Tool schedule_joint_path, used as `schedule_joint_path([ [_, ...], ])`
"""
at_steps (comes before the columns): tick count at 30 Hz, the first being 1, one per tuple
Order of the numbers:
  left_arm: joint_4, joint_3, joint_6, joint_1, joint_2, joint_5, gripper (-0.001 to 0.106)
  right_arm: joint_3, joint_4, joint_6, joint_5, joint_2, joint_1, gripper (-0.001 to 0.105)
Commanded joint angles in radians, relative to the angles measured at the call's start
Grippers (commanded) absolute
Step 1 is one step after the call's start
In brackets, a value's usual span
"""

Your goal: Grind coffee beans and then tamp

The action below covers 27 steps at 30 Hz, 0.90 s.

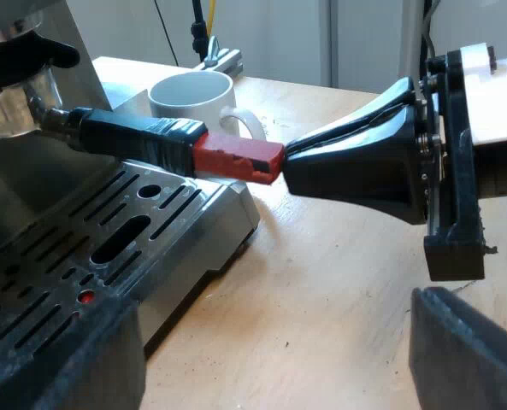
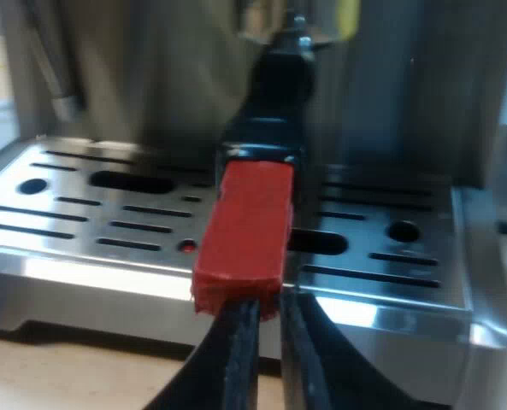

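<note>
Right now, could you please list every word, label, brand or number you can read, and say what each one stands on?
None: there is no text that I can read.
The espresso machine's drip tray, the holder's red handle end and the white mug all show plain surfaces, with no lettering, number or brand mark.

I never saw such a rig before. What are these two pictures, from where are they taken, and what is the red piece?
Two robot arms work at an espresso machine on a wooden table. Each picture comes from a camera on one arm's wrist. In the left wrist view, the left tool is open and holds nothing; a white mug stands by the machine. The dark handle with a red end belongs to the metal holder locked into the machine's front. The right tool, fingers together, has its tips at that red end, not around it.
</note>
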Motion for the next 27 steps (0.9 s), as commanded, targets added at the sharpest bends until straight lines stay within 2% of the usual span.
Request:
schedule_joint_path([
  [1, -0.018, 0.000, -0.005, -0.005, 0.002, 0.008, 0.066, -0.019, 0.052, 0.055, 0.088, -0.007, 0.024, 0.009],
  [11, -0.018, 0.000, -0.005, -0.005, 0.002, 0.008, 0.066, -0.019, 0.115, 0.080, 0.090, -0.007, 0.114, 0.009],
  [14, -0.018, 0.000, -0.005, -0.005, 0.002, 0.008, 0.066, -0.019, 0.115, 0.080, 0.157, -0.009, 0.151, 0.010],
  [17, -0.018, 0.000, -0.005, -0.005, 0.002, 0.008, 0.066, -0.019, 0.115, 0.050, 0.243, -0.028, 0.196, 0.021],
  [19, -0.018, 0.000, -0.005, -0.005, 0.002, 0.008, 0.066, -0.019, 0.115, -0.001, 0.263, -0.058, 0.228, 0.040],
  [22, -0.018, 0.000, -0.005, -0.005, 0.002, 0.008, 0.066, -0.019, 0.115, -0.030, 0.262, -0.104, 0.247, 0.059],
  [25, -0.018, 0.000, -0.005, -0.005, 0.002, 0.008, 0.066, -0.022, 0.115, -0.036, 0.262, -0.152, 0.241, 0.062],
  [27, -0.018, 0.000, -0.005, -0.005, 0.002, 0.008, 0.066, -0.030, 0.117, -0.069, 0.262, -0.177, 0.226, 0.062],
])
